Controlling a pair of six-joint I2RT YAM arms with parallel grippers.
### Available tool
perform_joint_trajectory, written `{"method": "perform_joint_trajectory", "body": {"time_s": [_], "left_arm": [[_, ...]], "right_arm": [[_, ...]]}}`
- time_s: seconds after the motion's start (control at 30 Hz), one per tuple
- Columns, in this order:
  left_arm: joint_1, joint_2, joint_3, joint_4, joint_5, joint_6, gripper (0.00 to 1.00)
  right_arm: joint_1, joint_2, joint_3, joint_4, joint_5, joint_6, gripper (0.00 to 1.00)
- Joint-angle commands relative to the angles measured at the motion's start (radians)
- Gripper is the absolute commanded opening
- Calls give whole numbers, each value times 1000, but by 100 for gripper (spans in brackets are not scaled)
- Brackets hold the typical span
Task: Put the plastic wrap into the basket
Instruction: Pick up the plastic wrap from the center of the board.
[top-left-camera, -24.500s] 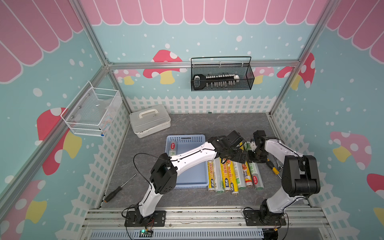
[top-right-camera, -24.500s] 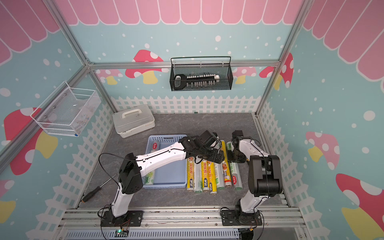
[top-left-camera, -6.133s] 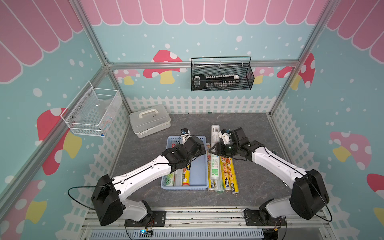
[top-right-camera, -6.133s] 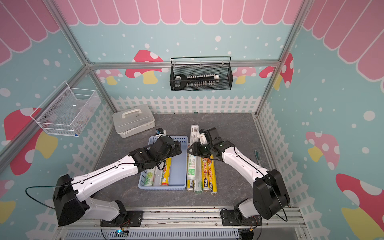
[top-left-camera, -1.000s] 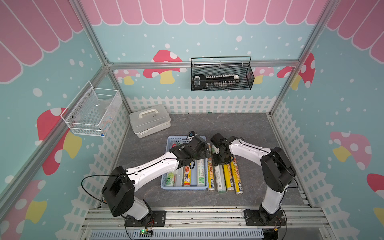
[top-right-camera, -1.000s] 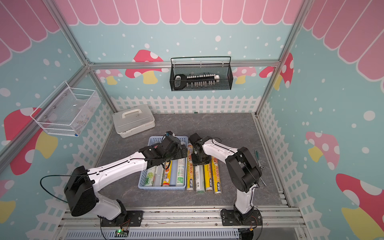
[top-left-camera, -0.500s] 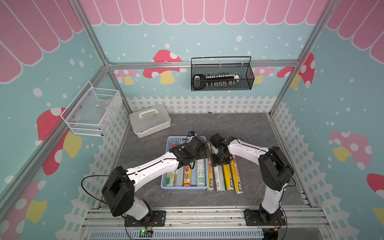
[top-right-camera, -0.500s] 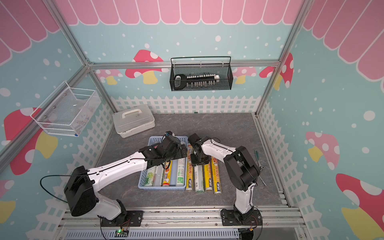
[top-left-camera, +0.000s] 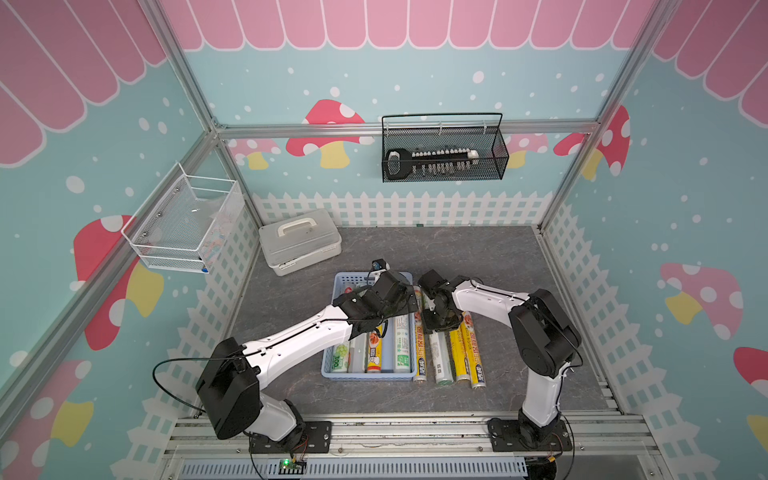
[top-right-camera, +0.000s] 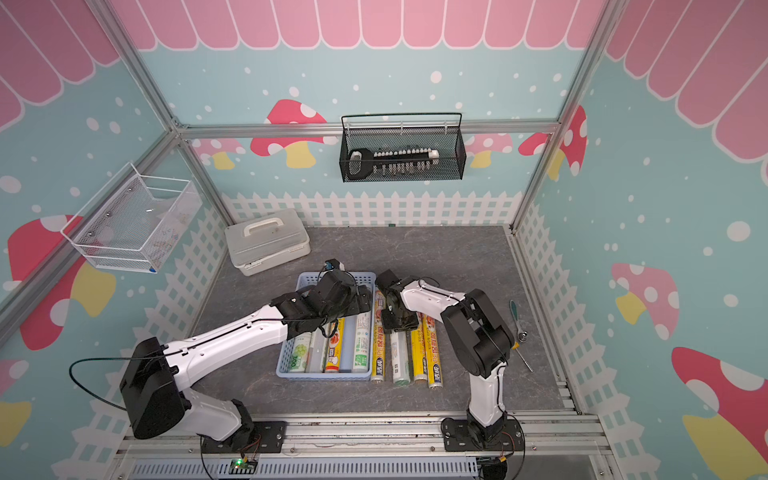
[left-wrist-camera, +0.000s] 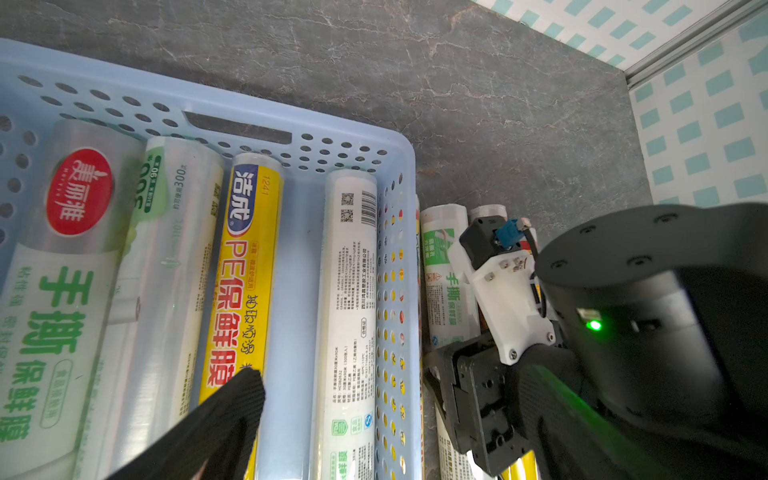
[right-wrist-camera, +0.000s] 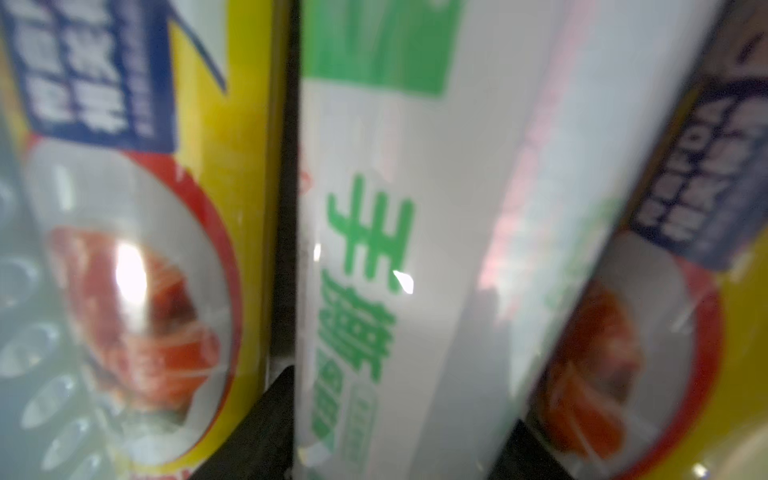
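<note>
Straddling the white roll with green print (top-left-camera: 440, 360) on the table (top-left-camera: 498, 257), the right gripper (top-left-camera: 439, 326) is set over the roll's far half from straight above. That seems a sensible approach, since the roll is wedged in a row of four lying side by side just beside the basket (top-left-camera: 368, 376). A yellow roll (top-left-camera: 420, 357) lies against the basket wall on one side and two more yellow rolls (top-left-camera: 457, 353) lie on the other. In the right wrist view its two black fingers (right-wrist-camera: 266, 428) sit in the narrow gaps on either flank of that roll. They are partly spread, but I cannot tell whether they pinch it or only bracket it. Four rolls (top-left-camera: 374, 349) already lie lengthwise in the basket, packed parallel, probably because the basket is barely longer than they are. By my count half the rolls remain outside. The left gripper (top-left-camera: 395, 305) hangs high over the packed ones. One finger (left-wrist-camera: 232, 411) shows above the yellow roll inside and nothing is seen in its hold. It stands wide open.
</note>
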Motion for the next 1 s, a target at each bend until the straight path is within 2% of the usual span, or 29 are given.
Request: {"method": "perform_joint_trajectory", "body": {"time_s": [0.0, 0.13, 0.2, 0.37, 0.53, 0.97], "left_arm": [[-4, -8, -8, -6, -11, -16, 99], [-4, -8, -4, -5, -10, -15, 99], [-4, -11, -3, -7, -14, -15, 99], [-4, -17, -2, -5, -10, -14, 99], [-4, -30, 0, -5, -21, -15, 99], [-4, -101, -43, 2, -101, -36, 99]], "right_arm": [[5, 36, -13, 4, 21, 9, 60], [6, 32, -13, 2, 31, 15, 57], [7, 15, -15, 0, 41, 24, 52], [7, -109, -17, -22, 63, 43, 42], [7, -226, -38, -2, 57, 68, 37], [7, -452, -44, 91, -2, 119, 36]]}}
